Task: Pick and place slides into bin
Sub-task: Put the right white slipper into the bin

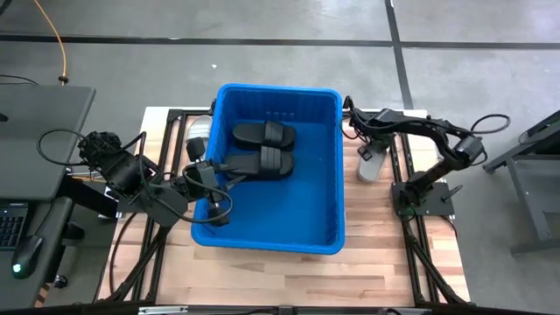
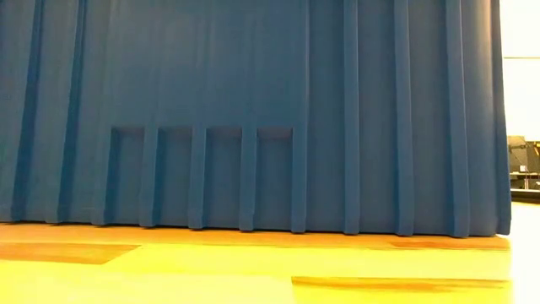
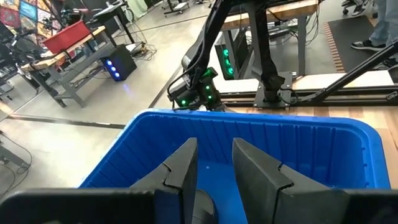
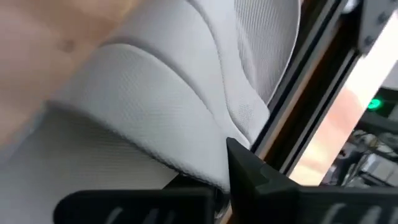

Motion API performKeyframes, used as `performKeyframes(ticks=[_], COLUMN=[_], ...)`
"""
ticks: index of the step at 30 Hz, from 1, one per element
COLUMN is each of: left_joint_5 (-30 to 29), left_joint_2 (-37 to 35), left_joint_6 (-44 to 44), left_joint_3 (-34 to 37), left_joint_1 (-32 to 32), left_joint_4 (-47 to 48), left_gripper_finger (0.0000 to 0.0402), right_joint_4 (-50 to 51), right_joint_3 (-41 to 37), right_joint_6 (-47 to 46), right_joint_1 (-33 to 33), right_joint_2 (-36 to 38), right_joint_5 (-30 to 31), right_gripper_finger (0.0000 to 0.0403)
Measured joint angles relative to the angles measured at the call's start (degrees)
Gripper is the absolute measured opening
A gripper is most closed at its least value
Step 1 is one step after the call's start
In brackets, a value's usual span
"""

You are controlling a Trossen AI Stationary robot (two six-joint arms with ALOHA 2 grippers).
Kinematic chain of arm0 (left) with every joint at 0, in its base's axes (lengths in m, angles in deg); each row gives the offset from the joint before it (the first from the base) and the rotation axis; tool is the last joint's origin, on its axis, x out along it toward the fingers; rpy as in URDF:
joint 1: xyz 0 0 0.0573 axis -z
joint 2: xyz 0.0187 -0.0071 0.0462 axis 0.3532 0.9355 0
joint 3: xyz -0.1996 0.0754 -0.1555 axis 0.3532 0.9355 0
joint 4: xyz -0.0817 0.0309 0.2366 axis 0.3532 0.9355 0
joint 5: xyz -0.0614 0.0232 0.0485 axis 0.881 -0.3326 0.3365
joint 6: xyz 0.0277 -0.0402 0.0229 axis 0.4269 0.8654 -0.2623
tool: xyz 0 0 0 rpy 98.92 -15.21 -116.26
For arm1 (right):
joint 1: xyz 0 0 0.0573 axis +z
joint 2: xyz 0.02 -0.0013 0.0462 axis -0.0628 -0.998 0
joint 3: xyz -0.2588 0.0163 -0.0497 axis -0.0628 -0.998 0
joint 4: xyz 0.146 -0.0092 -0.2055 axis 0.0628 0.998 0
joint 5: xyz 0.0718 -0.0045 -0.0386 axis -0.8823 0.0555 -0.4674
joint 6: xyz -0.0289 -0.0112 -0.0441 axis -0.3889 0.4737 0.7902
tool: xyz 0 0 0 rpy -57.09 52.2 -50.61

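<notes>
The blue bin (image 1: 328, 175) stands mid-table and fills the low view with its ribbed wall (image 2: 253, 110). Two black slides (image 1: 262, 135) (image 1: 265, 163) lie side by side on its floor. My left gripper (image 1: 223, 167) hovers over the bin's left wall, its fingers (image 3: 186, 168) a narrow gap apart with nothing between their tips. A pale grey-white slide (image 1: 368, 168) lies on the table just right of the bin. My right gripper (image 1: 367, 150) is down on it, pointing steeply down and shut. Its wrist view shows the slide's strap (image 4: 155, 93) close up. My right gripper comes at the pale slide from above, slanting down. One dark finger (image 4: 249, 168) sits against the edge of the wide strap (image 4: 211, 165). The other finger is partly hidden under the strap. The slide rests on the table.
A pale shape (image 1: 199, 128) lies on the table left of the bin, by its far corner. Black frame rails (image 1: 398, 166) run close beside the pale slide on the right. Bare wood (image 1: 262, 276) lies open along the table's near edge.
</notes>
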Motion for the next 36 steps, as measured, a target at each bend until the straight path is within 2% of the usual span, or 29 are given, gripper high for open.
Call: performKeyframes(ticks=[10, 18, 22, 29, 36], left_joint_5=[-1.2, -2.15, -2.94, -3.54, -4.95], left_joint_2=[0.0, 0.0, 0.0, 0.0, 0.0], left_joint_6=[-2.48, -3.97, -4.09, -4.54, -4.55], left_joint_3=[0.01, 0.01, -0.01, 0.01, 0.01], left_joint_1=[0.0, 0.0, 0.0, 0.0, -0.02], left_joint_4=[-0.03, -0.06, -0.04, -0.06, -0.02], left_gripper_finger=[0.0092, 0.0092, 0.0092, 0.0092, 0.0092], right_joint_4=[11.43, 20.93, 22.83, 25.26, 28.1], right_joint_3=[1.99, 2.11, 3.06, 13.24, 26.26], right_joint_6=[-4.16, -6.63, -9.76, -18.94, -27.23], right_joint_1=[3.94, 7.57, 9.64, 14.63, 21.28], right_joint_2=[4.76, 14.67, 20.95, 30.27, 33.75], right_joint_5=[-7.36, -8.98, -13.58, -15.47, -12.31], right_gripper_finger=[0.0001, 0.0, 0.0, 0.0, 0.0])
